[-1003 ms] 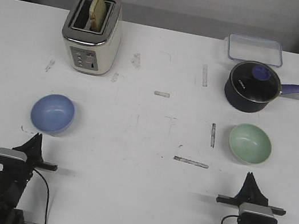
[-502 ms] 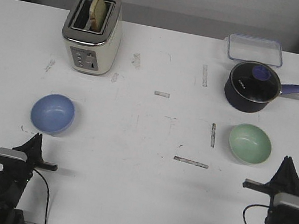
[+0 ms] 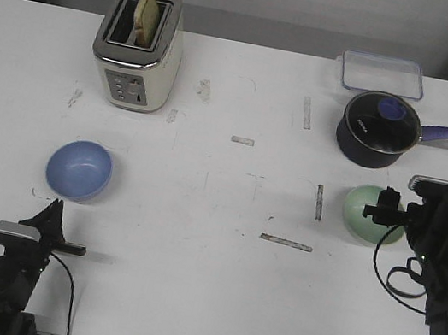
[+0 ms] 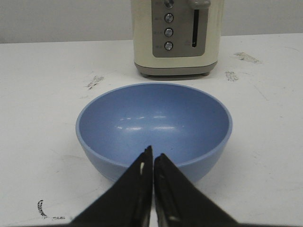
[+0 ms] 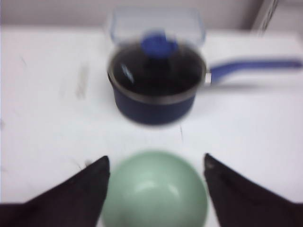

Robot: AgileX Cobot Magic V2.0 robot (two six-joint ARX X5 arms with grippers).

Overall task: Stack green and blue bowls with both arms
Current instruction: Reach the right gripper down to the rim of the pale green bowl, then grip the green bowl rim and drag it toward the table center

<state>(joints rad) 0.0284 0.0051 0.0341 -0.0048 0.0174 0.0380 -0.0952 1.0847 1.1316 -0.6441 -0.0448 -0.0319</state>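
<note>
The light blue bowl [image 3: 78, 170] sits on the left of the white table, just ahead of my left gripper [image 3: 52, 212]. In the left wrist view the blue bowl [image 4: 154, 125] fills the middle and the left gripper [image 4: 153, 158] is shut and empty, its tips just short of the near rim. The pale green bowl [image 3: 362, 211] sits on the right, partly hidden by my right arm. My right gripper [image 3: 382, 215] hangs above it. In the blurred right wrist view the right gripper [image 5: 156, 160] is open wide, with the green bowl [image 5: 155, 191] between and below the fingers.
A cream toaster [image 3: 137, 48] with bread stands at the back left. A dark navy saucepan [image 3: 376, 129] with a lid and a long handle stands just behind the green bowl. A clear lidded container [image 3: 381, 74] lies behind it. Tape marks dot the table [image 3: 223, 219].
My right arm has risen from the table's front edge and moved forward over the green bowl, which it now partly covers. The left arm and both bowls have not moved.
</note>
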